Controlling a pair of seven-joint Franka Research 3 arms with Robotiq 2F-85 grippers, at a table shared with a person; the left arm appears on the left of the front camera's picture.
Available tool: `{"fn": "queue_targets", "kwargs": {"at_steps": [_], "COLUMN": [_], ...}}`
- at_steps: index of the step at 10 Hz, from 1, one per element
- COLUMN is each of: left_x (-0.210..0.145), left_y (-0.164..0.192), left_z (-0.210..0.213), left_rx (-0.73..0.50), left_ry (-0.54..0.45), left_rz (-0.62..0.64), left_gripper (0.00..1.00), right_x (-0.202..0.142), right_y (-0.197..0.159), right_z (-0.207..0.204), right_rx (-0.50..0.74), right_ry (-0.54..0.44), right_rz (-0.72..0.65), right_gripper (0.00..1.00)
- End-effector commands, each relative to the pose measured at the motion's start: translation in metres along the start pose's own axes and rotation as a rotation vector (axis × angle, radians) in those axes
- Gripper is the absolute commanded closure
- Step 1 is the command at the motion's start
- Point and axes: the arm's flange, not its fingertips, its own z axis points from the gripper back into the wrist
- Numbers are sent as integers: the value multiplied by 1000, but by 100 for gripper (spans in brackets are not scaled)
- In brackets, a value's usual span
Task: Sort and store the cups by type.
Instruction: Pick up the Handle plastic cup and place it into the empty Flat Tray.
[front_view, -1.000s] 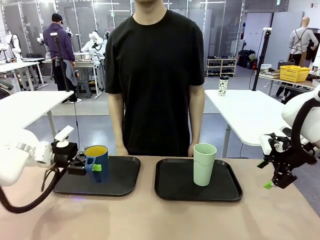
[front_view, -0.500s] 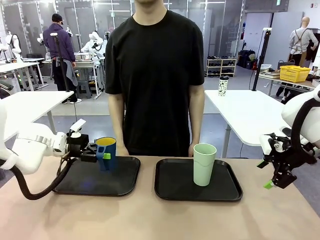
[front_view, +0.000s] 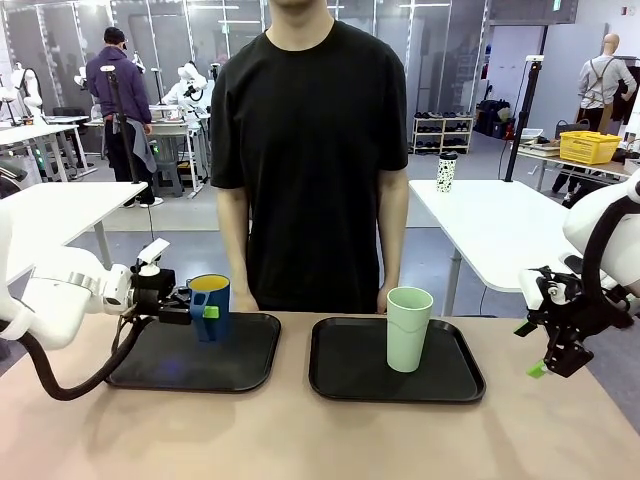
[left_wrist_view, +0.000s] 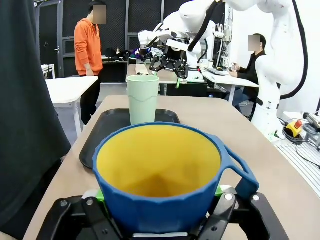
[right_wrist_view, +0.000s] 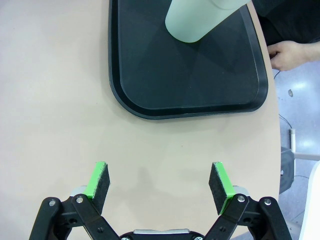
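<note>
Two cups, two black plastic trays. My left pincer (front_view: 200, 312) is clamped on the short dark blue mug with yellow inside (front_view: 210, 306), held over the left tray (front_view: 240, 360). Right pincer (right_wrist_view: 159, 182) gapes wide, empty; tall mint-green tumbler (right_wrist_view: 192, 20) stands on the tray (right_wrist_view: 150, 80) ahead of it.

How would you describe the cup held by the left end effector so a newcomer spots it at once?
Start at the two black trays on the tan table; take the left tray. Above its far edge, the left end effector grips a short dark blue mug. Its yellow inside and handle set it apart from the tall, handleless mint tumbler on the right tray.
</note>
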Motion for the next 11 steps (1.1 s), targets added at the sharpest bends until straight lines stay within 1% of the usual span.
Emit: {"fn": "queue_targets", "kwargs": {"at_steps": [1, 3, 4, 6, 8, 11], "left_x": [-9, -24, -32, -45, -59, -70], "left_y": [7, 12, 14, 19, 24, 25], "left_z": [0, 0, 0, -4, -7, -6], "left_rx": [-30, -33, -19, -30, -41, -64], "left_ry": [-12, -25, -13, -18, -39, -42], "left_rz": [-6, -7, -9, -5, 8, -14], "left_gripper": [24, 24, 24, 24, 24, 24], "right_x": [2, 2, 2, 2, 2, 2], "right_y": [-4, -4, -4, -4, -4, -4], "right_z": [-1, -1, -1, -1, -1, -1], "right_rx": [-3, -3, -3, -3, -3, -3], "right_ry": [-19, -19, -19, -19, -19, -19], "right_rz": [-15, -15, -15, -15, -15, -15], "right_gripper": [0, 0, 0, 0, 0, 0]}}
